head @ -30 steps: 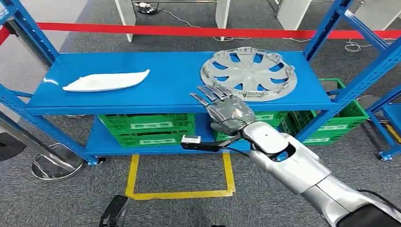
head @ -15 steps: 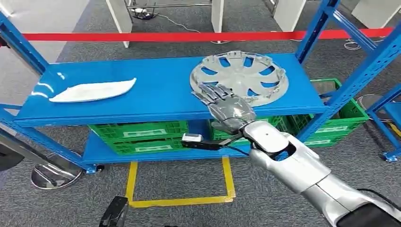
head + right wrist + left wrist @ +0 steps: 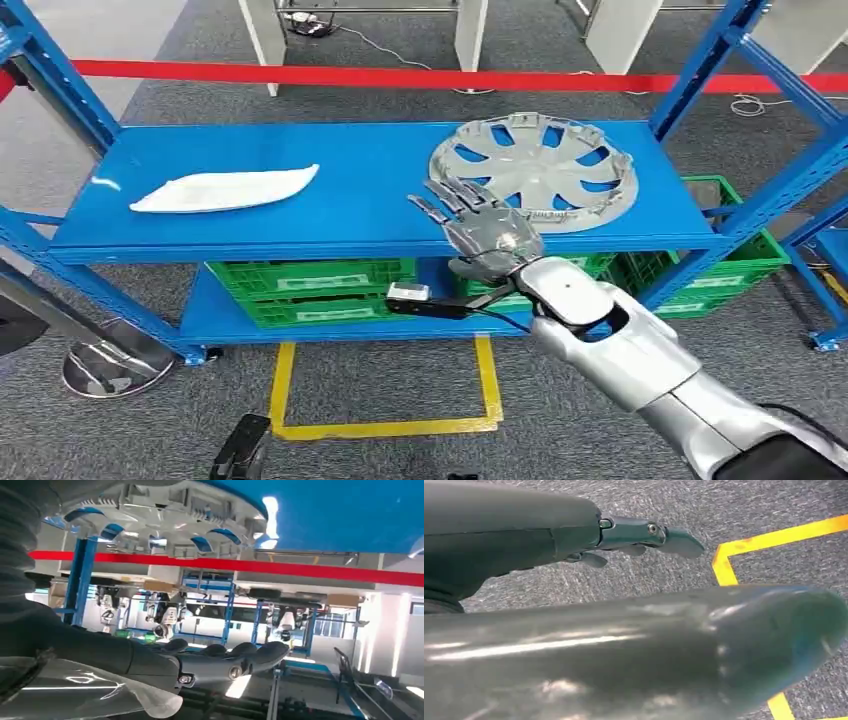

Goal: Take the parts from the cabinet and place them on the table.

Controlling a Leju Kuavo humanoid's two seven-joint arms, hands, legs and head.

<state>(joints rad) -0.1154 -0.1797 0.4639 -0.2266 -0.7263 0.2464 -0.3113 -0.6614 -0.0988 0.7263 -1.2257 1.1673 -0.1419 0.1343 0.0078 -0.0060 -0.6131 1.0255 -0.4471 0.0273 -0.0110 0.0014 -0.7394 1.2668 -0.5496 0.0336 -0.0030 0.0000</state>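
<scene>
A silver hubcap (image 3: 535, 170) lies flat on the right part of the blue shelf top (image 3: 370, 180). A white curved part (image 3: 225, 188) lies on the left part. My right hand (image 3: 480, 225) hovers over the shelf's front edge, beside the hubcap's near-left rim, fingers spread and holding nothing. The right wrist view shows its straight fingers (image 3: 230, 662) and the hubcap (image 3: 165, 510) just beyond them. My left hand (image 3: 240, 450) hangs low over the carpet, its fingers (image 3: 649, 532) extended and holding nothing.
Green crates (image 3: 310, 280) fill the lower shelf, with another (image 3: 730, 255) behind the right upright. Blue rack posts (image 3: 700, 60) stand at both ends. A red barrier tape (image 3: 400, 75) runs behind. Yellow floor tape (image 3: 380, 425) marks a square in front.
The whole view swayed left and back, so the camera moved. My right hand stays open and has edged slightly nearer the hubcap's rim. The parts have not moved on the shelf.
</scene>
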